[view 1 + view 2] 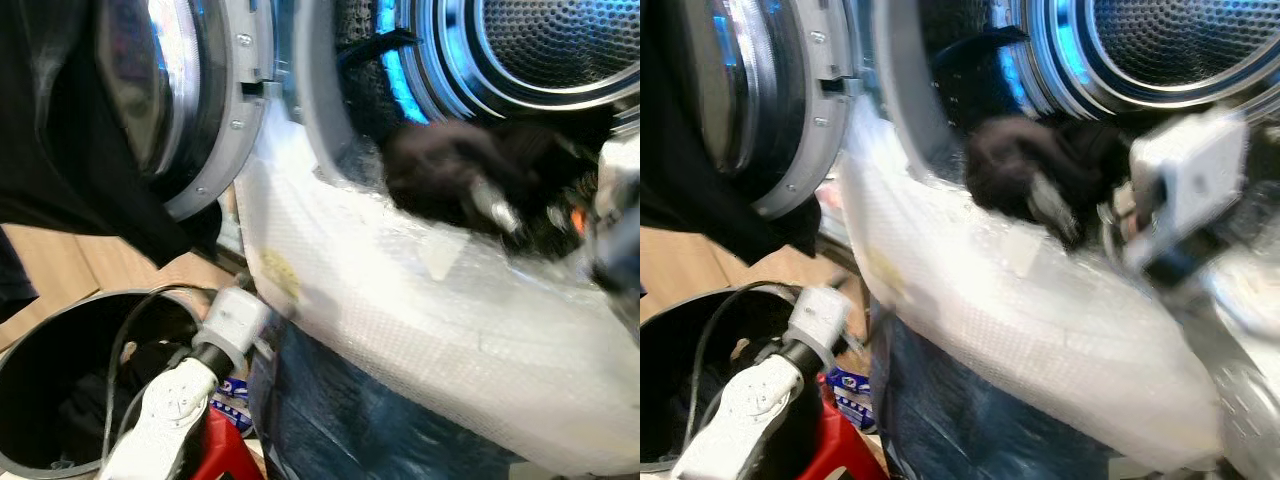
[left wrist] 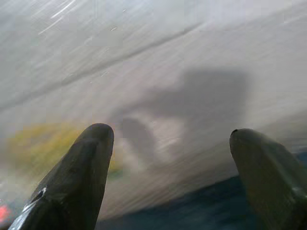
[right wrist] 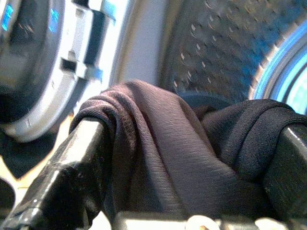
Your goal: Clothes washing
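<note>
Clearly the loading is under way and far from finished. The right claw (image 1: 1055,215) has its fingers spread wide in a bunched dark garment (image 3: 182,158), which it holds at the lip of the washing machine's opening, just in front of the perforated drum (image 1: 560,40); the cloth is wedged between its two black fingers (image 3: 62,177) and has not yet gone inside. The drum, as much of it as shows, looks bare, ringed by a blue glow. The round door (image 1: 170,90) stands swung open to the robot's left, and a white padded sheet (image 1: 420,300) drapes over the machine's front below the opening.

The left claw (image 2: 168,158) hangs low with its fingers spread wide and nothing between them, facing that white sheet from close by. Its white arm (image 1: 180,400) sits over a dark round basket (image 1: 25,460) on the floor, where something dark, likely more clothes, lies at the bottom. So this piece needs pushing in, the rest of the basket is left, and the door must be shut.
</note>
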Robot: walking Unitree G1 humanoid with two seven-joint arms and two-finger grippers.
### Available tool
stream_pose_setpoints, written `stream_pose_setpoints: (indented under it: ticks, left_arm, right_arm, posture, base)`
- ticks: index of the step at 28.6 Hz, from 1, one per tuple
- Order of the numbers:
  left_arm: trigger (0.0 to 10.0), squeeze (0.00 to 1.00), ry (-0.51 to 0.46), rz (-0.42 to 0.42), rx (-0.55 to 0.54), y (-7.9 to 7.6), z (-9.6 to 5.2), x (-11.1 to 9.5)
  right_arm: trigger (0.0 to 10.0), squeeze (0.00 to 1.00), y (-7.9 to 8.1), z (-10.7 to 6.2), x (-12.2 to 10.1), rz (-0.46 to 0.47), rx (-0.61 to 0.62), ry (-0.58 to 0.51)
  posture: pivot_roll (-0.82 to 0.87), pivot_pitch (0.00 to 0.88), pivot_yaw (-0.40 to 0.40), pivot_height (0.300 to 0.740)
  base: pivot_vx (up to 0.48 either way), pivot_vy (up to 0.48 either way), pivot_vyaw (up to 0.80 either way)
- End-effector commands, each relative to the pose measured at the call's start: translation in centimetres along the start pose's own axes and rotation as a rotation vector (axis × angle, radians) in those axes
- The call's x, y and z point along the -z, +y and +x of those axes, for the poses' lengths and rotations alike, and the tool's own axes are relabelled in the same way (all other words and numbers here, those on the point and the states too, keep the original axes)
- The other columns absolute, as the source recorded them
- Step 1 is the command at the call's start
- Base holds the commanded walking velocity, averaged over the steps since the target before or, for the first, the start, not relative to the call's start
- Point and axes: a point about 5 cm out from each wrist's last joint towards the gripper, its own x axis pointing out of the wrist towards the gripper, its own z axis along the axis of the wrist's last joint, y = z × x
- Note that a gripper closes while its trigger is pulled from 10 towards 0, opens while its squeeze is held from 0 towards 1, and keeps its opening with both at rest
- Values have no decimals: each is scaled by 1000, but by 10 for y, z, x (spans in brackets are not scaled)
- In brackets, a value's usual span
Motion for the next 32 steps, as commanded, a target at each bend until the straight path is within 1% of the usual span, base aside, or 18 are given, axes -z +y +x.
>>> stream_pose_setpoints:
  ticks: [1,5,9,13,14,15,16,18,19,20,21,22,25,26,27,28,29,32]
  left_arm:
    - [10000,0,0,15,63,0,-2,-9]
    - [10000,0,-18,40,141,-4,-9,-22]
    - [10000,0,-52,52,196,-11,-8,-39]
    - [10000,0,-11,34,205,-14,-7,-30]
    - [10000,0,-11,34,205,-14,-7,-30]
    - [10000,0,7,29,211,-15,-7,-27]
    - [10000,0,19,23,214,-16,-7,-25]
    - [10000,0,43,21,207,-15,-6,-22]
    - [10000,0,51,22,204,-14,-6,-21]
    - [10000,0,55,24,203,-14,-6,-21]
    - [10000,0,55,24,203,-14,-6,-21]
    - [10000,0,64,19,177,-13,-5,-20]
    - [10000,0,68,17,160,-13,-5,-19]
    - [10000,0,74,24,153,-13,-6,-18]
    - [10000,0,81,26,114,-10,-7,-17]
    - [10000,0,81,26,114,-10,-7,-17]
    - [10000,0,117,49,21,-1,-10,-13]
    - [10000,0,207,82,-140,16,-17,1]
  right_arm:
    - [10000,0,2,1,5,-6,-23,16]
    - [10000,0,-4,5,11,-6,24,35]
    - [10000,0,-22,18,-3,28,161,-58]
    - [10000,0,-36,34,-12,36,274,-94]
    - [10000,0,-36,34,-12,36,274,-94]
    - [10000,0,-41,45,-14,47,323,-94]
    - [10000,0,-45,56,-14,62,360,-75]
    - [10000,0,-53,79,-11,36,447,-1]
    - [10000,0,-56,86,-10,16,485,30]
    - [10000,0,-60,95,-8,33,520,69]
    - [10000,0,-60,95,-8,33,520,69]
    - [10000,0,-65,110,-7,107,576,115]
    - [10000,0,-68,119,-8,156,612,131]
    - [10000,0,-68,124,-10,106,672,176]
    - [10000,0,-63,130,-15,73,683,187]
    - [10000,0,-63,130,-15,73,683,187]
    - [10000,0,-54,141,-10,124,701,262]
    - [10000,0,-47,140,8,190,756,372]
  posture:
    - [1,0,-80,740]
    - [3,0,-79,740]
    - [-1,0,-70,740]
    - [-23,0,-58,740]
    - [-23,0,-58,740]
    - [-21,0,-59,740]
    - [-19,0,-60,740]
    - [-11,0,-65,740]
    - [-11,0,-65,740]
    - [-11,0,-65,740]
    - [-11,0,-65,740]
    - [5,0,-77,740]
    - [14,0,-83,740]
    - [25,0,-94,740]
    - [30,0,-101,740]
    - [30,0,-101,740]
    - [33,0,-112,740]
    - [30,7,-119,740]
  base:
    - [0,0,0]
    - [0,0,0]
    - [0,0,0]
    - [0,0,0]
    - [0,0,0]
    - [0,0,0]
    - [0,0,0]
    - [0,0,0]
    - [0,0,0]
    - [0,0,0]
    - [0,0,0]
    - [0,0,0]
    - [0,0,0]
    - [0,0,0]
    - [0,0,0]
    - [0,0,0]
    - [0,0,0]
    - [0,0,0]
